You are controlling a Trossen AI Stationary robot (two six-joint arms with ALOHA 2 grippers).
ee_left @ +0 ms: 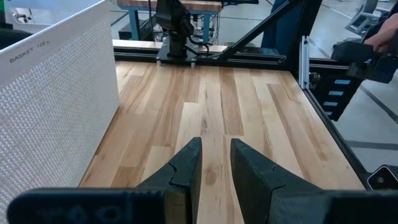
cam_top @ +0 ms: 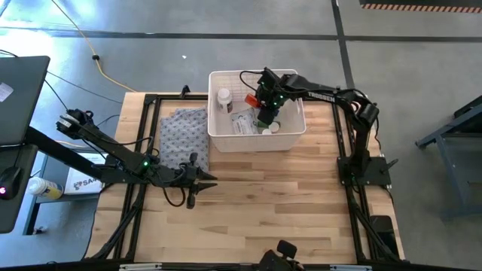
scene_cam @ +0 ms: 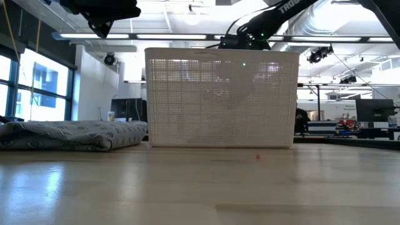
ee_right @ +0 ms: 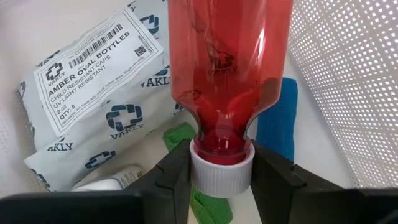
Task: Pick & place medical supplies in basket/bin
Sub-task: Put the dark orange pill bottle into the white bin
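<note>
The white slotted basket [cam_top: 256, 139] stands at the table's far middle, also seen in the low view [scene_cam: 219, 100]. My right gripper [cam_top: 265, 113] reaches down into it and is shut on the red white-capped bottle [ee_right: 227, 68]. Under the bottle, on the basket floor, lie a white labelled packet [ee_right: 93, 93], a green tube [ee_right: 180, 137] and a blue block [ee_right: 278, 124]. A white pill bottle [cam_top: 224, 98] stands in the basket's left part. My left gripper [cam_top: 211, 179] hovers over bare wood near the basket's left corner, open by a narrow gap [ee_left: 216, 149]. My right gripper pinches the red bottle by its white cap [ee_right: 221, 177], one finger [ee_right: 174, 171] on each side. The fingers come from above, pointing down into the basket. The bottle's red body reaches away beyond the fingertips; its far end lies outside the frame.
A folded grey patterned cloth [cam_top: 183, 135] lies left of the basket, on the table [scene_cam: 69, 134]. The basket's wall [ee_left: 56, 106] stands close beside my left gripper. Bare wood [cam_top: 286, 203] stretches across the table's near half. A black frame rail [cam_top: 343, 143] borders the table.
</note>
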